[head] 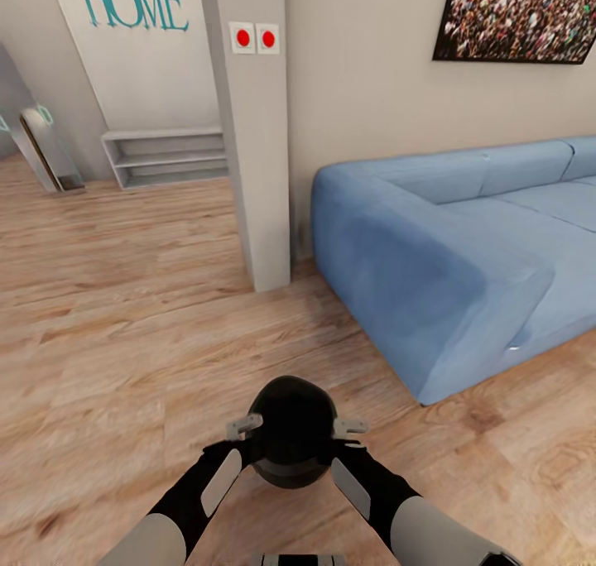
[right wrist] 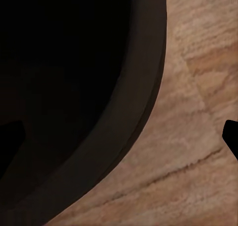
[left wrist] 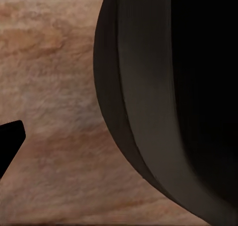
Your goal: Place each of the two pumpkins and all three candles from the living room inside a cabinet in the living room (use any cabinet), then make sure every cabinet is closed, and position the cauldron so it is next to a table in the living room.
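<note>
The matte black cauldron (head: 291, 434) hangs low over the wooden floor between my two forearms, close in front of me. My left gripper (head: 247, 426) is at its left side and my right gripper (head: 348, 426) at its right side. In the right wrist view the cauldron's rolled rim (right wrist: 144, 112) runs between two widely spread fingers, one fingertip (right wrist: 231, 139) outside it and the other dimly inside the dark mouth. In the left wrist view one fingertip (left wrist: 10, 141) stands apart from the cauldron's wall (left wrist: 134, 112). Pumpkins, candles, cabinet and table are out of view.
A blue sofa (head: 463, 251) fills the right side, its corner close ahead. A pale pillar (head: 257, 136) with two red switches stands ahead, left of it. Behind it, at the back left, are a low grey shelf (head: 165, 156) and a leaning mirror (head: 45, 148). Open wooden floor (head: 108, 318) lies to the left.
</note>
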